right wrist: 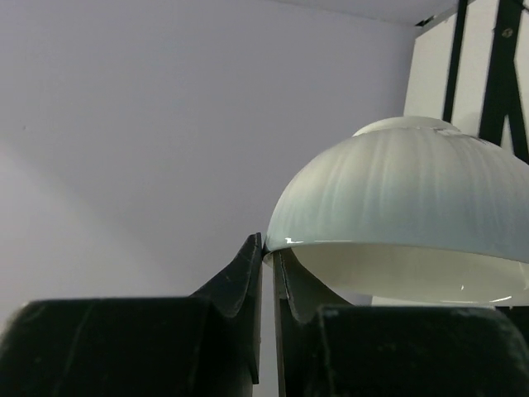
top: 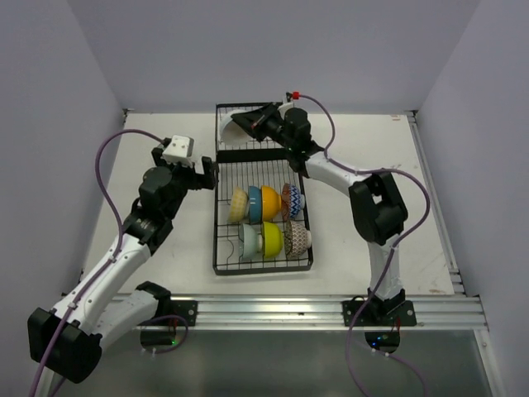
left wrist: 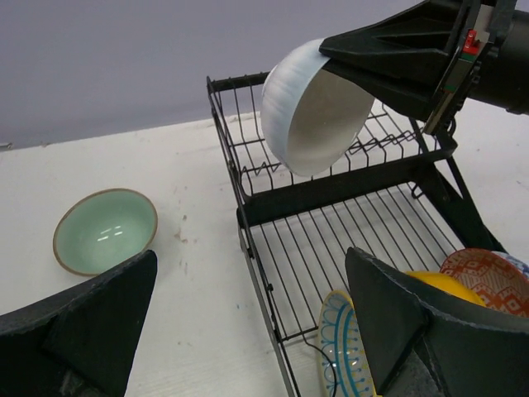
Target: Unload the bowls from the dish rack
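- Where the dish rack [top: 216, 241] has its short far section, a white bowl [left wrist: 318, 107] hangs tipped on its side above the wires. Its rim is pinched between the tightly closed fingers of the right gripper [right wrist: 269, 244].
- Seven more bowls stand on edge in the longer near section, in two rows.
- The far row holds a cream bowl [top: 239, 204], a blue bowl [top: 254, 203], an orange bowl [top: 270, 203] and a patterned bowl [top: 291, 201].
- The near row holds a pale bowl [top: 250, 241], a yellow-green bowl [top: 271, 238] and a second patterned bowl [top: 297, 237].
- A mint green bowl [left wrist: 106, 230] sits upright on the table [left wrist: 194, 281], left of the rack and apart from it.
- The left gripper [left wrist: 248, 331] hovers at the rack's left edge, near the bar between the two sections. Its fingers are spread wide with nothing between them.
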Tool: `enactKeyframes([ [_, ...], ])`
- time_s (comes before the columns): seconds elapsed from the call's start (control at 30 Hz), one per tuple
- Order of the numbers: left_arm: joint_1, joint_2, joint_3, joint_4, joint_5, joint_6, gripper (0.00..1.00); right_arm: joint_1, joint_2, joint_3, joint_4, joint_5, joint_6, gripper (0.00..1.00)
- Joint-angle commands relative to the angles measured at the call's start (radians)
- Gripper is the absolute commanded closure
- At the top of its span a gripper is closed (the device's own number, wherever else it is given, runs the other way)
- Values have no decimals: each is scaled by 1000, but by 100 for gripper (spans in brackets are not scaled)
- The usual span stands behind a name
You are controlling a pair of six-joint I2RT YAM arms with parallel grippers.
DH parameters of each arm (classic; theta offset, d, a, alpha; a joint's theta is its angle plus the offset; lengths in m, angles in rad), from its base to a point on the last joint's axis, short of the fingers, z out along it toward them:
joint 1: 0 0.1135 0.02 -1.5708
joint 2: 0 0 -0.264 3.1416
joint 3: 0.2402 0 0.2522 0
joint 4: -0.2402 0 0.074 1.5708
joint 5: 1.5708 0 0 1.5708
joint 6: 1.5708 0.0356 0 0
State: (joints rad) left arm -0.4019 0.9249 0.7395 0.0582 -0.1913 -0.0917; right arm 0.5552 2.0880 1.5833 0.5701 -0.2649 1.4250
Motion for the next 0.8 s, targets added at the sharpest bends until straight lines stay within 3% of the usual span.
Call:
enactKeyframes([
  [0.0,-11,0,5,165,52,46,1,3,-158,-37,157,-72,32,100],
  [0.37,-48,92,50,304,107,81,1,6,-288,-160,195,-102,74,100],
  [0.77,-166,204,72,451,-164,141,6,34,-373,-243,201,-96,98,100],
])
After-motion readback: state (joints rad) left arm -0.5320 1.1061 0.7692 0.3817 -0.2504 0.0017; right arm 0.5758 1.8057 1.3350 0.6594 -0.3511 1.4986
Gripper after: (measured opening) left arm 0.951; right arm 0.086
